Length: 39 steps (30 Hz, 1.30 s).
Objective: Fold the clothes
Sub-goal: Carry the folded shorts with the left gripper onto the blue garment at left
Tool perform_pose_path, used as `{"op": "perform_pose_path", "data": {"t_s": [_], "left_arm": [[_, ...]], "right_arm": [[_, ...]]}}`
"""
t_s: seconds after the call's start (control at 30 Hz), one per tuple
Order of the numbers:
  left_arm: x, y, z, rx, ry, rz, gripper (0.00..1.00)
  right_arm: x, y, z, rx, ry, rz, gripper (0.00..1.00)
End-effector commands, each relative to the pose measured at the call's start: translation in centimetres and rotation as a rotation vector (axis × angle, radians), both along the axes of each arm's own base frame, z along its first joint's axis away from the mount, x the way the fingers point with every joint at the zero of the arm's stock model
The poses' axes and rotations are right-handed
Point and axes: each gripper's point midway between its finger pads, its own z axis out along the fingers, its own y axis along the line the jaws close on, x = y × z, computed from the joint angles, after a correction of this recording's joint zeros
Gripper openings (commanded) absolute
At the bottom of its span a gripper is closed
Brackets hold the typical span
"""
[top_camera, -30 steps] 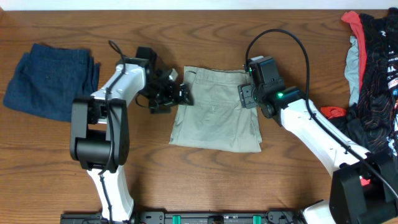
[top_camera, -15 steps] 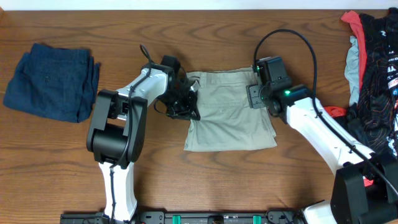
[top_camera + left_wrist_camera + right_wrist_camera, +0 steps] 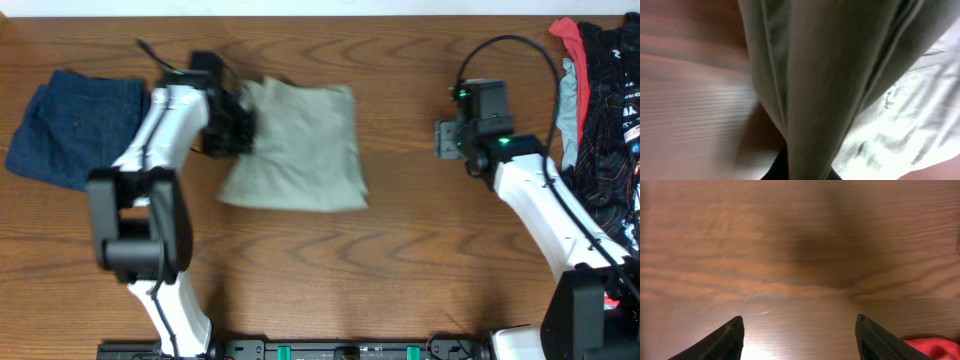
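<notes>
L gripper [image 3: 238, 130] is at the left edge of the shorts [image 3: 300, 145], upper centre-left of the overhead view, and is clamping tight on the fabric. Shorts, folded into a rough rectangle, are being carried left by the L gripper, w/ the held edge lifted. They're khaki, w/ the lower edge spreading a bit wider than the top. L wrist view is showing almost nothing but blurred khaki folds running top to bottom, w/ paler crumpled cloth at lower right and wood at left. A dark bit of the gripper is peeking out at the bottom edge under the folds.

Denim [image 3: 80, 130] is lying folded at the upper left of the overhead frame, beside the L arm and apart from the shorts.

R gripper [image 3: 447, 138] is hanging over bare table at upper right-centre, well apart from the shorts and holding nothing. In the R wrist view its fingertips [image 3: 727, 340] are standing wide apart at the bottom of the frame w/ only wood grain btwn them. A scrap of red cloth [image 3: 935, 347] is showing at the lower right corner.

Pile [image 3: 600, 130] of red, black & pale-blue clothes is sitting unfolded at the right edge of the overhead frame, near the R arm.
</notes>
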Motion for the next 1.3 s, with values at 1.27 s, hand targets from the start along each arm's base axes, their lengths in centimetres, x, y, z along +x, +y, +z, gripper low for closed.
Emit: {"op": "perform_pose_path", "data": {"t_s": [1.27], "left_arm": [[4.0,31.2,14.9,0.768,-0.521,0.262,0.06]], "right_arm": [[1.3,-5.6,3.9,0.023,-0.129,-0.133,0.68]]}}
